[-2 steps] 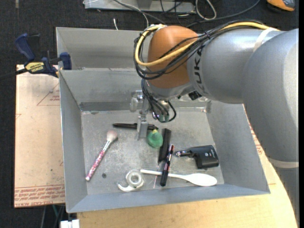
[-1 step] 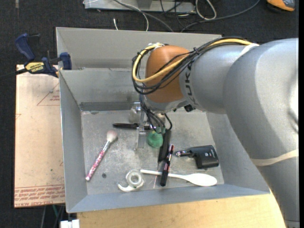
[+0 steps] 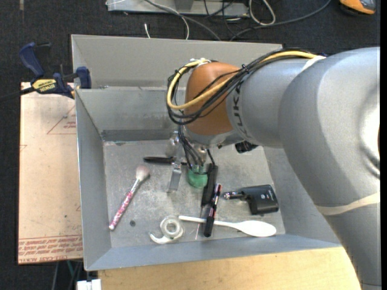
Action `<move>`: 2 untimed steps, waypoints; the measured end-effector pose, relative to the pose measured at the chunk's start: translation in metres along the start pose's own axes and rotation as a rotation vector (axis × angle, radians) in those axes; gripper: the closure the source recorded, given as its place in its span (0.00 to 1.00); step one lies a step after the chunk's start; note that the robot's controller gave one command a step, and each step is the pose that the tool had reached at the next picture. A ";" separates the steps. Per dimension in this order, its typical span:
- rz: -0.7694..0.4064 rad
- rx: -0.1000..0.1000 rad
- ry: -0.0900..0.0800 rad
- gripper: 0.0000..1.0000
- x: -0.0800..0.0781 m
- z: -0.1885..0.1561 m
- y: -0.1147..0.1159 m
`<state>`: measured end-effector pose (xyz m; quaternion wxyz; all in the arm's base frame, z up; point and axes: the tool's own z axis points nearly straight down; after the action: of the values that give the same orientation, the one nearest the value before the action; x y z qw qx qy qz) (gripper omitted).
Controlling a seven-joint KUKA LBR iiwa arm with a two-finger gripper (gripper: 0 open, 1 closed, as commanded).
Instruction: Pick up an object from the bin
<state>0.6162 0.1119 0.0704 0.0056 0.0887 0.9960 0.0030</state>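
My gripper (image 3: pixel 192 177) hangs below the orange dome, low over the middle of the bin, and stands open. One silver finger (image 3: pixel 175 179) reaches the floor just left of a small green rounded thing (image 3: pixel 196 178). That green thing lies between the finger and a long black pen with red marks (image 3: pixel 210 210), which runs toward the front wall. A thin black stick (image 3: pixel 158 159) lies just left of the gripper. Nothing is lifted.
A pink-handled makeup brush (image 3: pixel 128 198) lies at the left. A white tape roll (image 3: pixel 170 228) and a white spoon (image 3: pixel 242 225) rest along the front wall. A black plug adapter (image 3: pixel 260 199) sits at the right. The arm covers the bin's right side.
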 end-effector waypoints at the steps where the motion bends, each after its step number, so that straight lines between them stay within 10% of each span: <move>1: -0.166 0.001 0.007 0.00 -0.011 0.000 0.000; 2: -0.017 -0.001 -0.001 0.00 -0.001 0.000 0.001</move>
<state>0.6178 0.1125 0.0707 0.0064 0.0801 0.9968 0.0036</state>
